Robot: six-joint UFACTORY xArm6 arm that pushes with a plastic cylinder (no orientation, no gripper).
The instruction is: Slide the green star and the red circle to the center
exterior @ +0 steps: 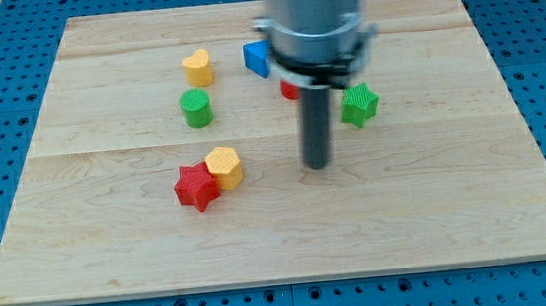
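The green star (359, 104) lies right of the board's middle. The red circle (289, 90) is mostly hidden behind the arm; only a red sliver shows left of the rod. My tip (318, 165) rests on the board near the middle, below and left of the green star and below the red circle, apart from both.
A yellow heart (198, 67) and a blue triangle (257, 59) lie toward the view's top. A green cylinder (196, 108) sits below the heart. A red star (196, 187) touches a yellow hexagon (225, 166) at lower left. The wooden board (456, 206) sits on a blue pegboard.
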